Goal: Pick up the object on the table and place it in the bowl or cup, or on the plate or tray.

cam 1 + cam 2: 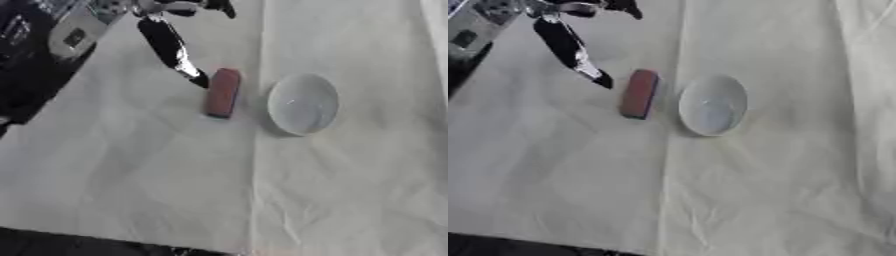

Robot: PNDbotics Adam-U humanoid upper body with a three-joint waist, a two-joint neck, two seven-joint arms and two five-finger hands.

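- 1 red block [222, 93], oblong, lying flat near the middle of the table [131, 165], closer to the far edge
- 1 white bowl [303, 104], just beside the block, not touching
- 1 robot hand [166, 40] in view, coming in from the far left corner, one straight finger pointing down at the block
- 1 table, covered in white cloth

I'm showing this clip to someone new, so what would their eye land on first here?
Most likely the reddish oblong object lying near the middle of the pale cloth-covered table, the only strong colour there. Just to its right sits a small white bowl, close beside it but apart. From the upper left, the left robot hand reaches down with one long black finger pointing at the object's top end.
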